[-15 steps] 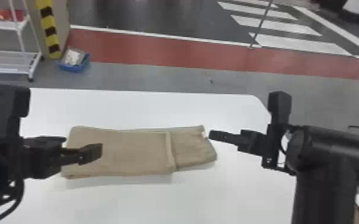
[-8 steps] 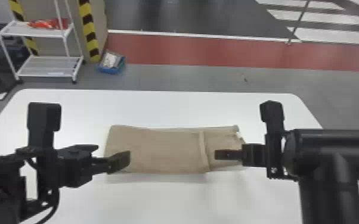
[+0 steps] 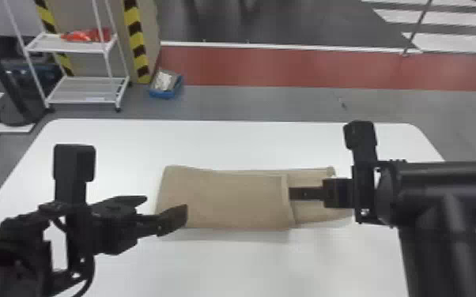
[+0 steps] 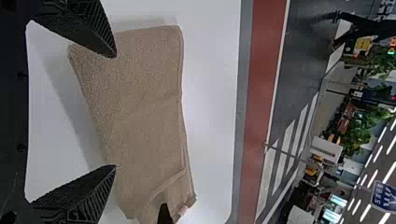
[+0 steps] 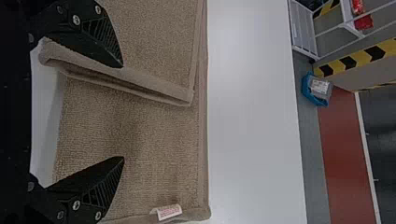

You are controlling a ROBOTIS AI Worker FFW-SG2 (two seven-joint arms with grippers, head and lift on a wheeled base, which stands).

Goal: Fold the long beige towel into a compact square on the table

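Two grippers stand with fingers spread, neither holding cloth. The left gripper (image 3: pixel 167 204) is at the left end of the towel (image 3: pixel 225 199), which lies on the white table (image 3: pixel 249 264), partly folded, long axis running left to right. An upper layer's edge (image 3: pixel 287 201) stops short of the right end. The right gripper (image 5: pixel 123 112) is above that step, nearer this edge; judged the better placed for any grasp there.
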